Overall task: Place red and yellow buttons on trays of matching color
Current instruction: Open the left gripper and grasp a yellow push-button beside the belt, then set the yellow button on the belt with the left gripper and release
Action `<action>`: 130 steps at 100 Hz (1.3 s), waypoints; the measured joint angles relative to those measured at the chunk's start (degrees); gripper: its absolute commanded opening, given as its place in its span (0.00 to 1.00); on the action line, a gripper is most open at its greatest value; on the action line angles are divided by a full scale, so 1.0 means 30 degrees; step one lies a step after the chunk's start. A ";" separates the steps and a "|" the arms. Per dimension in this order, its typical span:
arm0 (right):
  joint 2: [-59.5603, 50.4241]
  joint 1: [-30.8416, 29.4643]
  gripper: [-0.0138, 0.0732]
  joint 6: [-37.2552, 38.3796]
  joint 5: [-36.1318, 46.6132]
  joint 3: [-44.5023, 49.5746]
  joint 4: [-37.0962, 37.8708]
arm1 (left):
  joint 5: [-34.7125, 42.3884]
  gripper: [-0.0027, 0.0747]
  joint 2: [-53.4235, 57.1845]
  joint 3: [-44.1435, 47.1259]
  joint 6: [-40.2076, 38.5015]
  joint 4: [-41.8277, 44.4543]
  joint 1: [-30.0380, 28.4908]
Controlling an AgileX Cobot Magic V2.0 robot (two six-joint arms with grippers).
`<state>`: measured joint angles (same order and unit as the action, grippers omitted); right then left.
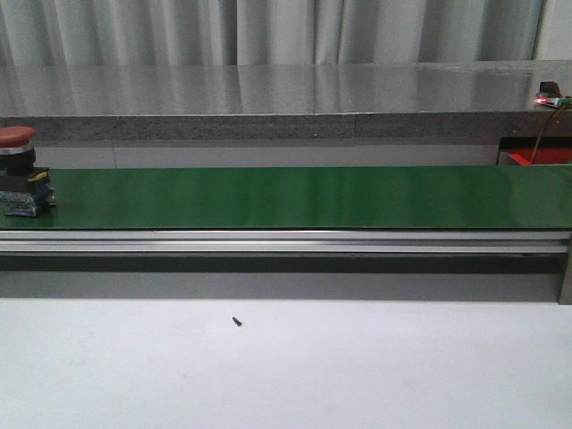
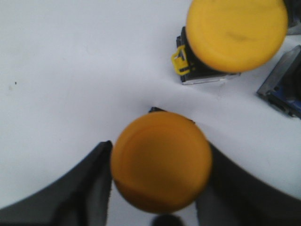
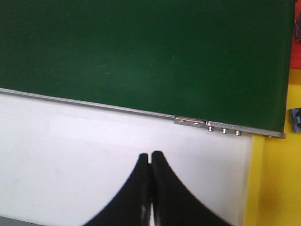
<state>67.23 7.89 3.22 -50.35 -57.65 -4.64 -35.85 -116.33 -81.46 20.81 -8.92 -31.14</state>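
Observation:
A red button [image 1: 18,170] on a black and blue base stands at the far left end of the green belt [image 1: 313,197]. My left gripper [image 2: 158,147] is closing on a yellow button [image 2: 161,162], one dark finger against each side of its cap, above a white surface. A second yellow button [image 2: 236,33] stands on that surface beyond it. My right gripper [image 3: 150,156] is shut and empty over the white table, near the belt's metal edge [image 3: 94,104]. A yellow tray [image 3: 277,183] shows beside it. Neither gripper appears in the front view.
A grey-blue button base [image 2: 284,89] lies next to the second yellow button. Another small blue-grey part [image 3: 294,120] sits on the yellow tray. A red object [image 1: 539,158] shows past the belt's right end. A tiny dark screw [image 1: 237,321] lies on the front table.

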 measured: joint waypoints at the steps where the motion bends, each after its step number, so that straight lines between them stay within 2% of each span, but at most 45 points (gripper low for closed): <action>1: 0.0000 0.0000 0.04 0.0000 0.0000 0.0000 0.0000 | 0.0000 0.23 0.0000 0.0000 0.0000 0.0000 0.0000; 8: 0.0000 0.0000 0.04 0.0000 0.0000 0.0000 0.0000 | 0.0041 0.17 0.0000 0.0000 0.0000 0.0000 0.0000; 29: 0.0000 0.0000 0.04 0.0000 0.0000 0.0000 0.0000 | -0.0149 0.17 0.0000 0.0000 0.0031 0.0000 0.0000; 42: 0.0000 0.0000 0.04 0.0000 0.0032 0.0000 0.0000 | -0.1221 0.17 0.0364 0.0000 0.0031 0.0000 0.0000; 92: 0.0000 0.0000 0.04 0.0000 0.0174 0.0000 0.0000 | -0.4038 0.17 0.5291 0.0000 0.0031 -0.0653 0.0000; 106: 0.0000 0.0000 0.04 0.0000 0.0174 0.0000 0.0000 | -0.4360 0.17 0.6506 0.0000 0.0031 -0.0943 0.0705; 130: 0.0000 0.0000 0.04 0.0000 0.0174 0.0000 0.0000 | -0.4830 0.17 0.6999 0.0000 0.0031 -0.1169 0.3057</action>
<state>67.23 7.89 3.22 -49.83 -57.65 -4.64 -50.34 -95.33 -81.46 20.90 -12.43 -21.97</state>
